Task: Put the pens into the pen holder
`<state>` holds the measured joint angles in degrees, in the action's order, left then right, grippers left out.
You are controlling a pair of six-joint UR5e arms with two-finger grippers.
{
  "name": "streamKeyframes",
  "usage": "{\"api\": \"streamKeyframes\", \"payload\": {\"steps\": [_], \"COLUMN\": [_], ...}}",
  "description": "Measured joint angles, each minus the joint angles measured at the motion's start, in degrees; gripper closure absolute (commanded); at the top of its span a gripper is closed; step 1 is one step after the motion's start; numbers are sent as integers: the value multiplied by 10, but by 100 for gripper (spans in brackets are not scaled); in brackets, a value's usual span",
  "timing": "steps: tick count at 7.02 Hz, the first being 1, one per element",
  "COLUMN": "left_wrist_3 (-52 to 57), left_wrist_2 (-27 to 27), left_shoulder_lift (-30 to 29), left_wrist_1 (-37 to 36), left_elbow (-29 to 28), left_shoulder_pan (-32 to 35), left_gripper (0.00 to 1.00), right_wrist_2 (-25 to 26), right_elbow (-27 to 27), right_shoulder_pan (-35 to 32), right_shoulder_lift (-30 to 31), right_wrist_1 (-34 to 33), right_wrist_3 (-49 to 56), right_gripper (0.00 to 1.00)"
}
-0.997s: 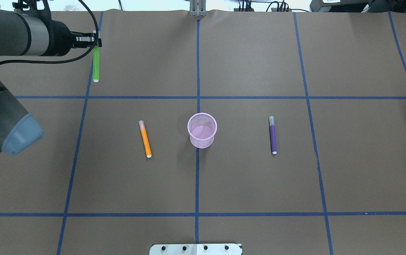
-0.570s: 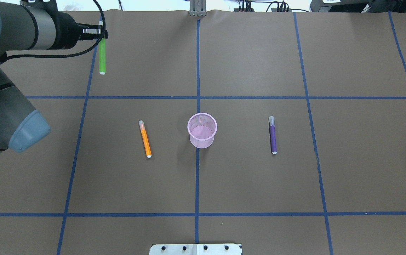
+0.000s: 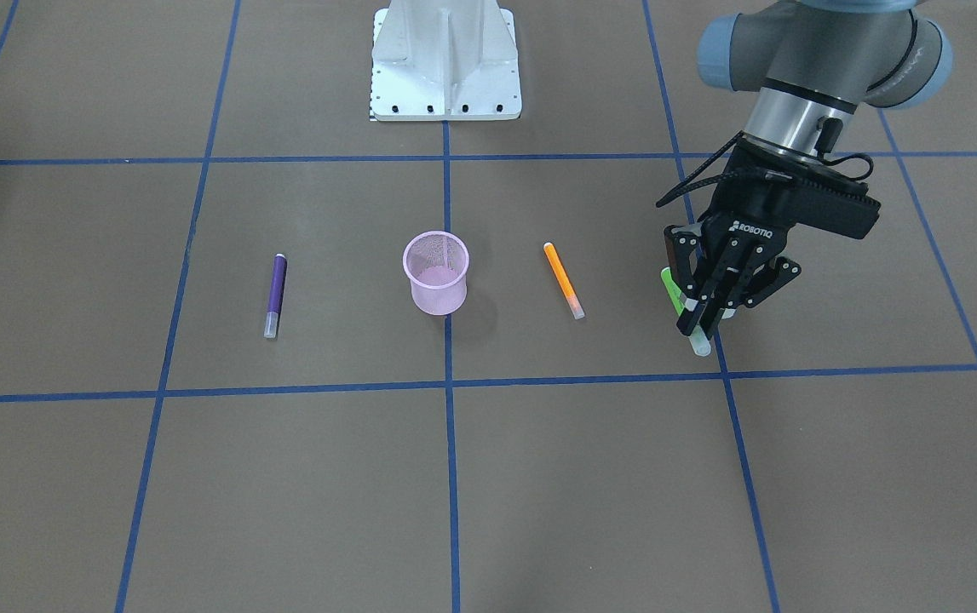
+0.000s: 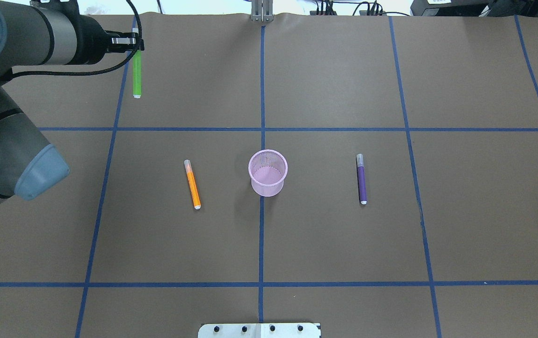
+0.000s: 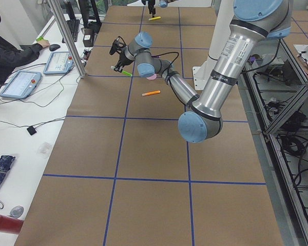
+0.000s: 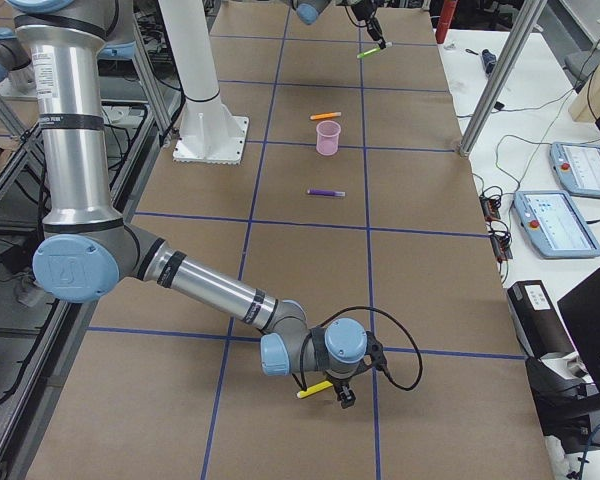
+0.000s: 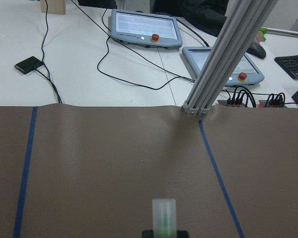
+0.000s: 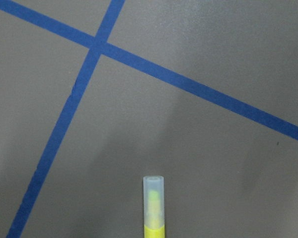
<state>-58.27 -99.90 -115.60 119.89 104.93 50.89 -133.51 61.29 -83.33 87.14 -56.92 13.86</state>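
From the front, the left gripper is covering the middle of the green pen, so you are seeing only its two ends. The left wrist camera is giving you just a blurred cap, the barrel running off the bottom edge. The right wrist view is cutting off a yellow pen the same way; the right gripper is showing only in the side views, too small for you to judge its grip. From the left end, the left arm is hiding most of the pen holder.
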Motion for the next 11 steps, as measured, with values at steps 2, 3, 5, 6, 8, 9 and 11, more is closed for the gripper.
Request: {"api": "streamKeyframes", "payload": {"steps": [2, 3, 5, 6, 8, 9, 11], "left_wrist_3": [0, 0, 0, 0, 0, 0, 0], "left_wrist_2": [0, 0, 0, 0, 0, 0, 0], "left_shoulder_lift": [0, -1, 0, 0, -1, -1, -1], "left_wrist_1": [0, 0, 0, 0, 0, 0, 0], "left_elbow": [-2, -2, -4, -4, -4, -4, -4], "left_shoulder_pan": [0, 0, 0, 0, 0, 0, -1], "left_gripper": [100, 100, 100, 100, 100, 100, 100], "right_wrist_2": [0, 0, 0, 0, 0, 0, 3], "right_elbow": [-2, -4, -11, -15, -19, -19, -21], "right_shoulder_pan": [9, 12, 15, 16, 17, 17, 18], "right_shoulder_lift": [-2, -3, -6, -8, -10, -10, -11], "right_wrist_1": [-1, -2, -3, -3, -3, -3, -3], "right_wrist_3": [-2, -4, -5, -5, -4, -4, -4], "right_gripper": [36, 44, 45, 45, 53, 53, 52]}}
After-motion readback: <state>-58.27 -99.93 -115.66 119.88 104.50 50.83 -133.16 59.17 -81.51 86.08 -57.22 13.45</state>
